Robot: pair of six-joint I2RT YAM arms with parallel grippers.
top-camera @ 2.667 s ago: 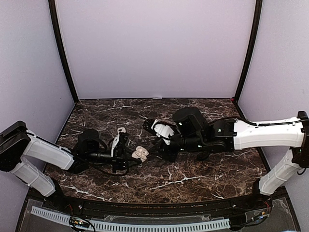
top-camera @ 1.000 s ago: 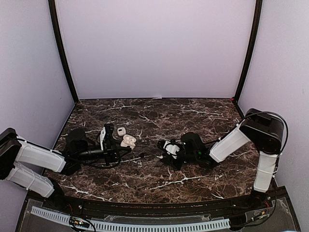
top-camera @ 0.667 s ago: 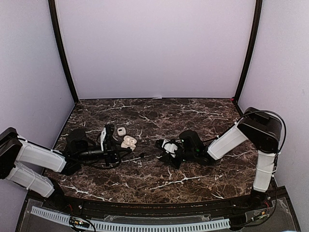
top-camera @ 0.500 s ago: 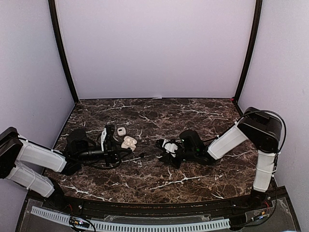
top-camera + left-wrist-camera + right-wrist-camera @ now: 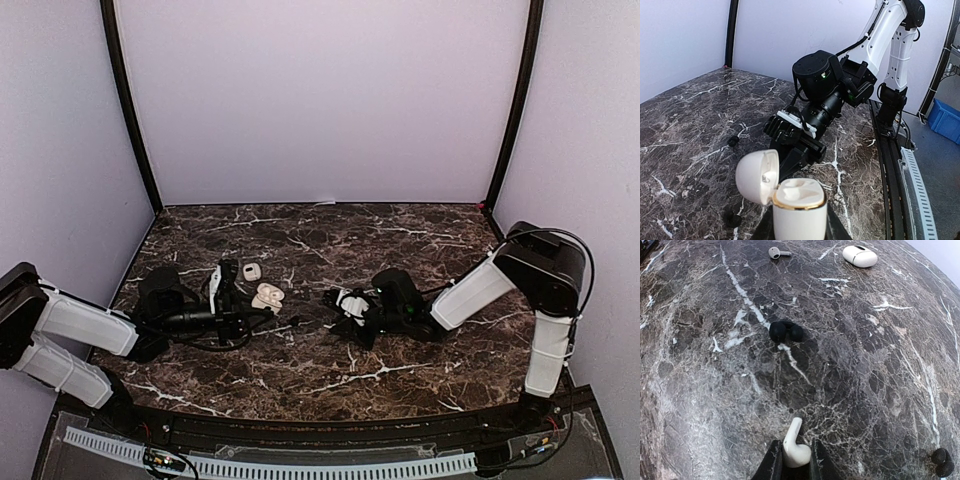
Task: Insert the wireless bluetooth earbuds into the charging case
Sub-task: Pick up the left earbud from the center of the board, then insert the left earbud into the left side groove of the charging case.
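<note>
Away from table [image 5: 400, 375] edges, left jaws clamp the open case [image 5: 799, 207], right jaws pinch a white earbud [image 5: 795, 449].

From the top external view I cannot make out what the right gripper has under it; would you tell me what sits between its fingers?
Observer: A white earbud lies on the table, its head between the right gripper's fingers.
Operator: Thank you. Is the case in the left gripper open?
Observer: Yes, the left gripper holds the charging case upright, lid swung open.
Operator: Anything close ahead of the right gripper?
Observer: Two black earbuds lie together, apart from the white one.
</note>
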